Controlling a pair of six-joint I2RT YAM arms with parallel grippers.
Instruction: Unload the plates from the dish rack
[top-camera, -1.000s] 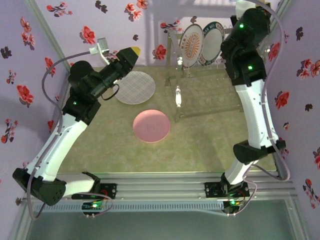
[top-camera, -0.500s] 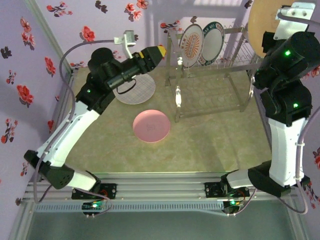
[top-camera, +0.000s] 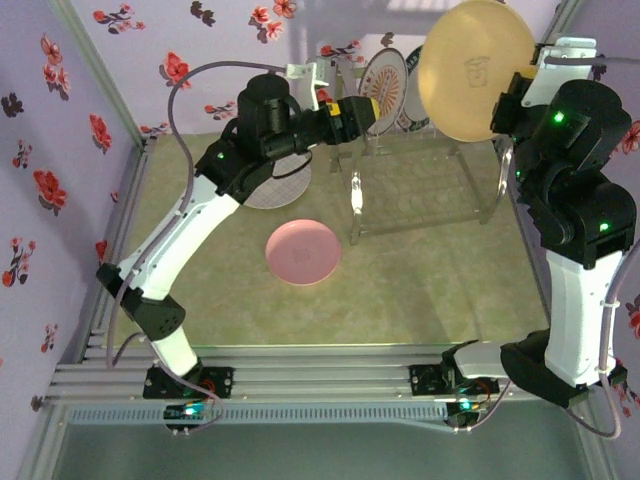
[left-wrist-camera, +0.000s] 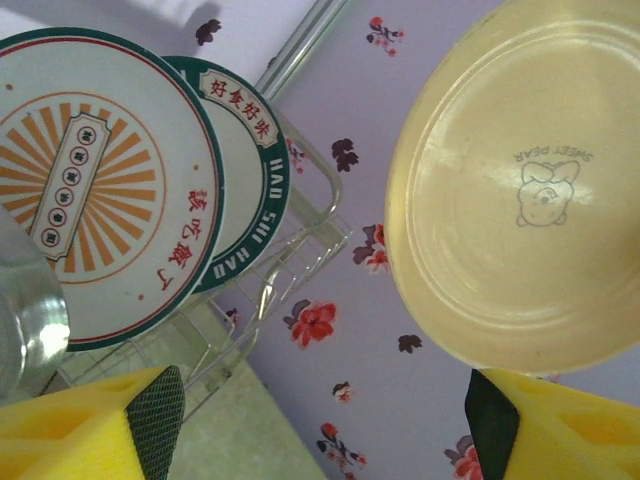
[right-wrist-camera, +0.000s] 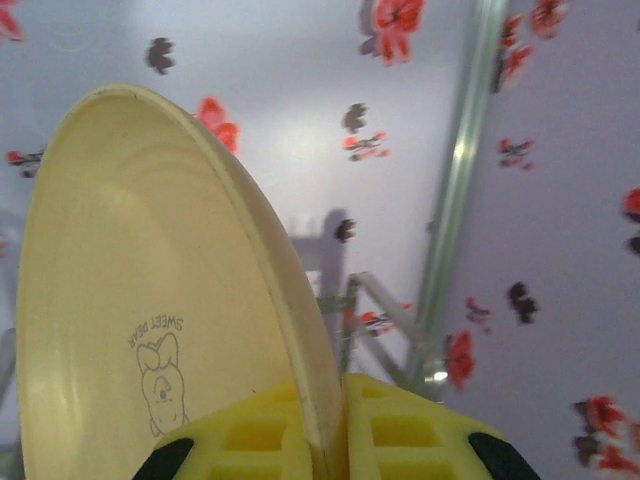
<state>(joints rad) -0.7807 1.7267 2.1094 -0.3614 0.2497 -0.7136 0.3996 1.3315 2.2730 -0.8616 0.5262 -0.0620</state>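
Observation:
My right gripper (top-camera: 512, 98) is shut on the rim of a yellow plate (top-camera: 475, 70), holding it on edge high above the dish rack (top-camera: 353, 190). In the right wrist view the yellow pads (right-wrist-camera: 300, 440) pinch the plate (right-wrist-camera: 140, 300) at its lower rim. My left gripper (top-camera: 374, 107) is open beside the rack's left end, nothing between its fingers (left-wrist-camera: 100, 425). An orange-sunburst plate (left-wrist-camera: 90, 190) and a green-rimmed plate (left-wrist-camera: 250, 170) stand upright in the rack (left-wrist-camera: 300, 250). The held yellow plate (left-wrist-camera: 520, 200) hangs to their right.
A pink plate (top-camera: 303, 251) lies flat on the table left of the rack. A white grid plate (top-camera: 280, 185) lies behind it, partly under my left arm. Floral walls close in the back and both sides.
The right arm has swung the yellow plate leftward, in toward the rack. The left arm has reached right, from over the grid plate to the rack's left end.

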